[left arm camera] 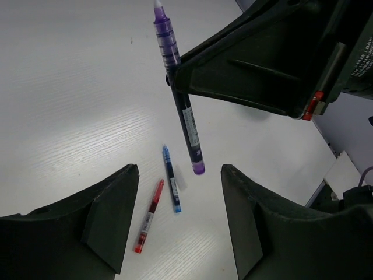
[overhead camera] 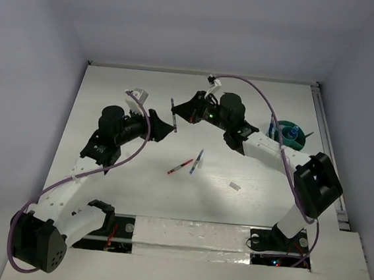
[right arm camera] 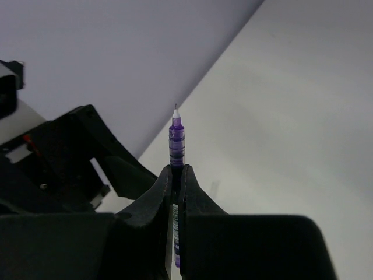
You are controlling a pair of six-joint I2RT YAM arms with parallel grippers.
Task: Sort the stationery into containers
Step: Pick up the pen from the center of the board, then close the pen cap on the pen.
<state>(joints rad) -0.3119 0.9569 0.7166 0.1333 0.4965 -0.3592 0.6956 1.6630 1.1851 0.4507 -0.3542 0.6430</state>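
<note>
Purple pen (left arm camera: pixel 180 99) — a slim, translucent plastic barrel with a printed label, a ribbed grip section and a fine white tip — hangs clear of the smooth white counter (overhead camera: pixel 142 189), roughly mid-counter between the two arms. The right gripper (right arm camera: pixel 175 170), matte black with wedge-shaped fingers, is clamped tight on the barrel, and the white tip shows above its fingertips in the right wrist view. From overhead the purple pen's long axis runs near to far with a slight slant, the tip at the far end and the rounded purple end nearer the arm bases.

The left gripper (left arm camera: pixel 178 170) stands partly apart, holding nothing. The pen's rounded end sits in line with the gap between its blunt black fingers, without touching either.

On the counter beyond lie a thin red pen (left arm camera: pixel 148 217) and a thin blue pen (left arm camera: pixel 171 179), side by side but apart. A small white eraser block (overhead camera: pixel 235 186) rests further right — and a round teal plastic tub (overhead camera: pixel 299 143) sits by the right edge.
</note>
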